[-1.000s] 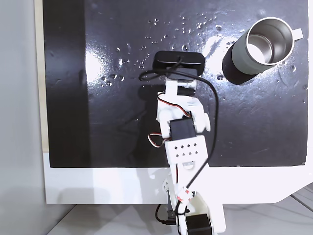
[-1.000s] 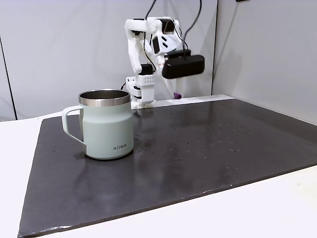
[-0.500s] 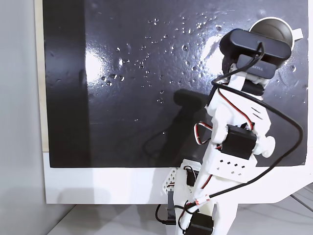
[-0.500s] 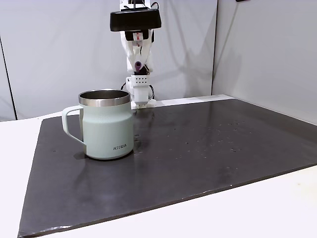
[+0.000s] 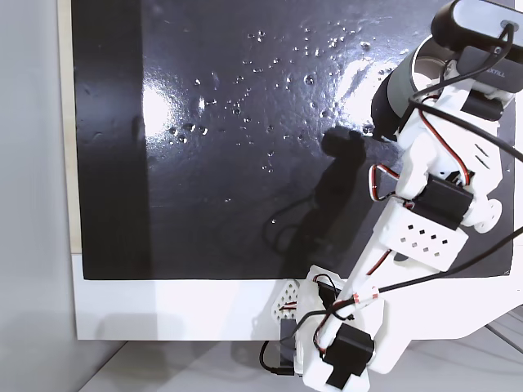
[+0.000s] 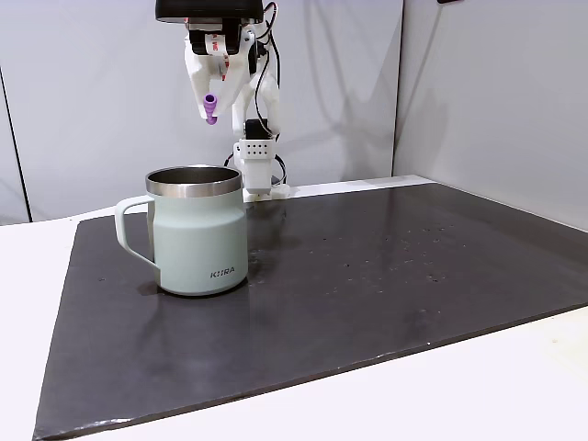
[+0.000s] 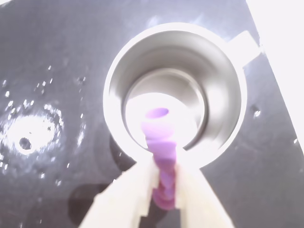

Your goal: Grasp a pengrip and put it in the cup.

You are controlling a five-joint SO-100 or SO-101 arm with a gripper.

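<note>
My gripper (image 6: 211,108) hangs well above the cup, shut on the purple pengrip (image 6: 210,107), whose lower end sticks out below the white fingers. In the wrist view the pengrip (image 7: 161,142) sits pinched between the two white fingers (image 7: 130,199) and points down into the mouth of the cup (image 7: 228,90), over its shiny steel bottom. The grey-green cup (image 6: 198,230) stands upright on the black mat, handle to the left in a fixed view. From above, the arm and its camera cover most of the cup (image 5: 391,91).
A black mat (image 6: 386,266) covers the white table (image 6: 514,386). The arm's base (image 6: 257,170) stands at the mat's far edge behind the cup. Pale walls close off the back and right.
The arm swung from the mat's middle toward the cup and rose, carrying the pengrip; it now hangs over the cup's mouth.
</note>
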